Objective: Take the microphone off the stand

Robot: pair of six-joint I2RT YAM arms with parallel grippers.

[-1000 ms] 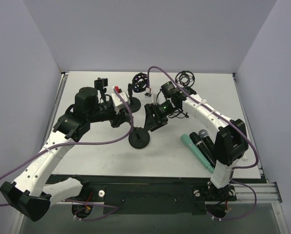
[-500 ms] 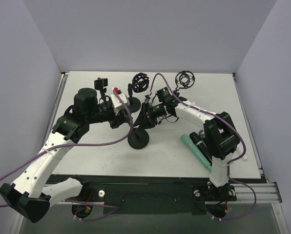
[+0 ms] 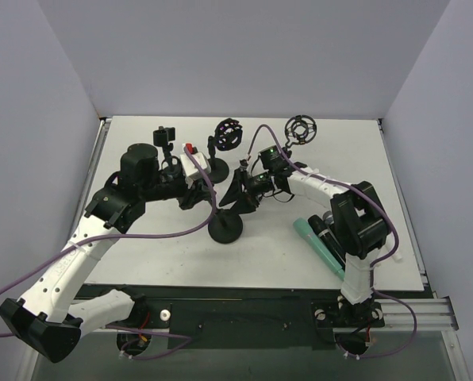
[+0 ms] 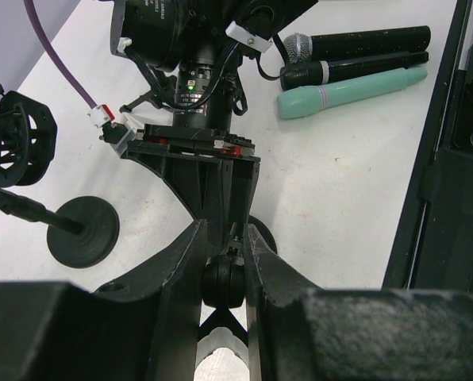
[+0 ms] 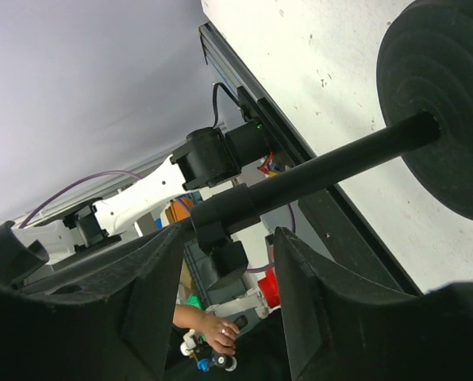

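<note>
A black mic stand with a round base (image 3: pixel 225 227) stands at mid table. My left gripper (image 3: pixel 198 193) is shut on a black round knob (image 4: pixel 222 282) at the stand's upper joint, seen between its fingers in the left wrist view (image 4: pixel 223 254). My right gripper (image 3: pixel 238 193) is open, its jaws on either side of the stand's pole (image 5: pixel 340 163) near a clamp (image 5: pixel 221 218); the base (image 5: pixel 447 103) shows beyond. I cannot tell whether a microphone sits in this stand; its holder is hidden by the grippers.
Three microphones lie at the right: a teal one (image 3: pixel 320 248) (image 4: pixel 351 87) and two black ones (image 3: pixel 332 234) (image 4: pixel 355 38). Two more stands with ring shock mounts (image 3: pixel 227 135) (image 3: pixel 300 128) stand at the back. A small black holder (image 3: pixel 167 136) stands at the back left.
My right gripper has swung left and now straddles the stand's pole, its arm folded closer in. The left arm and the stand have not moved.
</note>
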